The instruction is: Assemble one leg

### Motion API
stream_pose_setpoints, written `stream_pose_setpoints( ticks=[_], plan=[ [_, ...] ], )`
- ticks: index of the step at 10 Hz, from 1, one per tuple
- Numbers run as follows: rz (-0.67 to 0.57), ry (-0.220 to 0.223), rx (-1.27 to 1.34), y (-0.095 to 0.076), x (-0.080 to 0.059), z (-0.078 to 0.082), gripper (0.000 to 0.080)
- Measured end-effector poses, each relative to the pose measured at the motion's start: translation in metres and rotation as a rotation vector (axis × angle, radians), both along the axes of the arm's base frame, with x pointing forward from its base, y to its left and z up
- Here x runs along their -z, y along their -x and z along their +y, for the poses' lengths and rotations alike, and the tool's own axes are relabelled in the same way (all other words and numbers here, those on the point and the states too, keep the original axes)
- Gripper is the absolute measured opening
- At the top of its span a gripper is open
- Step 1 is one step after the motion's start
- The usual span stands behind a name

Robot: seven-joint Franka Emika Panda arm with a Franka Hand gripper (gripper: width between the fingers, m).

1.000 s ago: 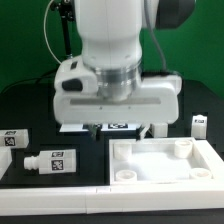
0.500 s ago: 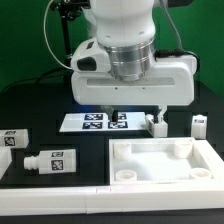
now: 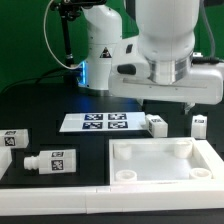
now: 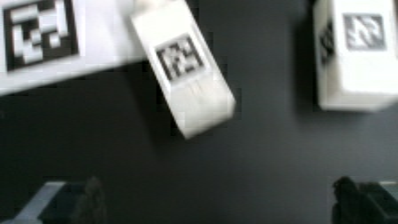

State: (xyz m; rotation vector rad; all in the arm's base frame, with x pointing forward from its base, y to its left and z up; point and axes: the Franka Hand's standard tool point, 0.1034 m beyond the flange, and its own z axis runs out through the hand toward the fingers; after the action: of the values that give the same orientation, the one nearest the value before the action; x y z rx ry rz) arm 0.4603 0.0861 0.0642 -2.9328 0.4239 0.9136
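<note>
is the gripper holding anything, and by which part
Nothing is held: the gripper is open, fingers apart over the table, a leg lying loose nearby.

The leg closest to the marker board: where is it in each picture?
Exterior view: the leg stands just off the marker board's end, on the exterior view's right.
Wrist view: the leg lies between the marker board's corner and another leg.
Shared landmark: the marker board.
</note>
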Motion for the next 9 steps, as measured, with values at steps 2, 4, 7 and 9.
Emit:
stream_pose_setpoints(
  ticks=[2, 4, 7, 9],
  plan=[
    [0.145, -0.02, -0.004, 0.0, 0.001, -0.006, 0.0649],
    [0.193, -0.087, -0.125, 0.011, 0.01, -0.004, 0.0649],
    [0.18, -0.14, -0.191, 0.017, 0.015, -0.002, 0.0649],
    [0.182, -0.141, -0.192, 0.018, 0.016, -0.002, 0.0649]
  ],
)
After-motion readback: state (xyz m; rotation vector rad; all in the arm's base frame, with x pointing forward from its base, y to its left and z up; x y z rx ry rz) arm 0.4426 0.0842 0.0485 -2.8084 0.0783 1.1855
